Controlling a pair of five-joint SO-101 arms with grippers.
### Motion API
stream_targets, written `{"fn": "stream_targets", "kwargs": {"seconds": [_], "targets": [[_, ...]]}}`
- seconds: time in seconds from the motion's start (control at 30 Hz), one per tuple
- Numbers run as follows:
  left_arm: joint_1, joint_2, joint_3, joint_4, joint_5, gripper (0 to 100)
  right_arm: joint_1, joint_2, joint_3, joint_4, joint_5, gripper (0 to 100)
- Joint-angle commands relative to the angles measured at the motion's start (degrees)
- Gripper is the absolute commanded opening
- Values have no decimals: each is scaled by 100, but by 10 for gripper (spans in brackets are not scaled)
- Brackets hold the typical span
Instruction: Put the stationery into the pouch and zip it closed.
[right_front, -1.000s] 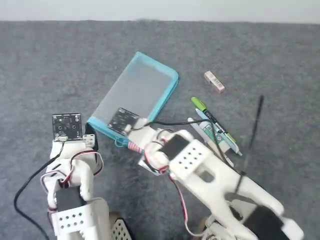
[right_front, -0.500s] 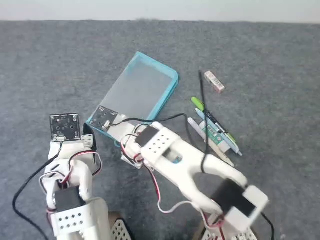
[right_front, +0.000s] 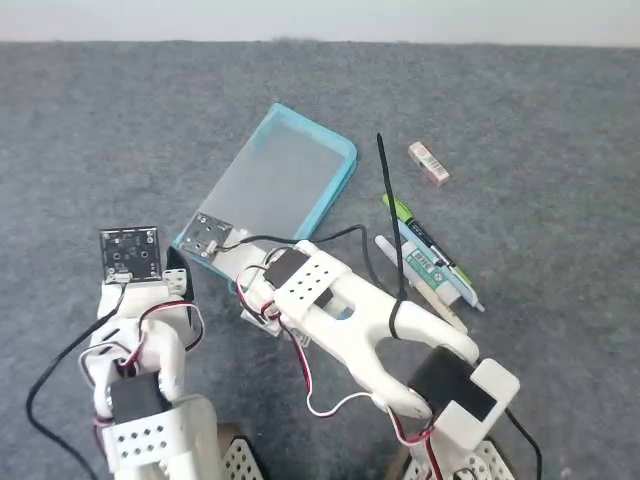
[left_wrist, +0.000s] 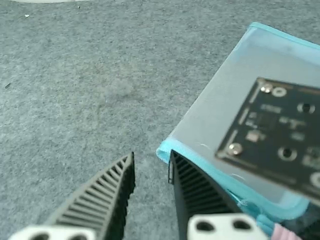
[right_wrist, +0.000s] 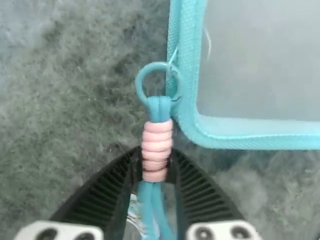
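Closest to us, the two white arms stand side by side on the grey felt-covered table (right_front: 120, 120). The left gripper (left_wrist: 150, 161) is held well above the felt, its ribbed black fingers (left_wrist: 107, 197) a narrow gap apart with nothing between them. One fingertip is above and just beside the near corner of the flat teal-edged pouch with a translucent grey face (left_wrist: 235, 95).

Next to it, the right gripper (right_wrist: 156, 159) is clamped on the teal zip pull (right_wrist: 157, 145), whose cord is wound with pink coils. The cord runs to a teal ring (right_wrist: 154, 82) at the pouch's corner, against the zipper edge. The pouch lies flat, slanting away from both grippers; whether its zipper is open we cannot tell.

Farther out and to the right, apart from the pouch, the stationery lies on the felt — a green-capped marker (right_front: 399, 209) and a bundle of blue-and-white pens (right_front: 440, 272), touching side by side. A thin black cable (right_front: 385, 190) rises in front of them. Farthest of all, a small pink-and-white eraser (right_front: 428, 163) lies alone, near the marker's cap.
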Motion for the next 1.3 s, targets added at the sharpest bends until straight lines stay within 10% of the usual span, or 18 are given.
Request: {"fn": "stream_targets", "kwargs": {"seconds": [0.0,0.43,0.83,1.27], "targets": [[-35,-9,-189,-18,-44,112,347,-171,-360,400,0,8],[44,9,-224,-220,-53,115,2316,-2290,-888,2651,457,8],[1934,0,-1007,404,-237,232,2369,-3785,-914,3222,642,8],[2013,18,-409,-193,-387,269,2246,-3776,-1503,3899,642,8]]}}
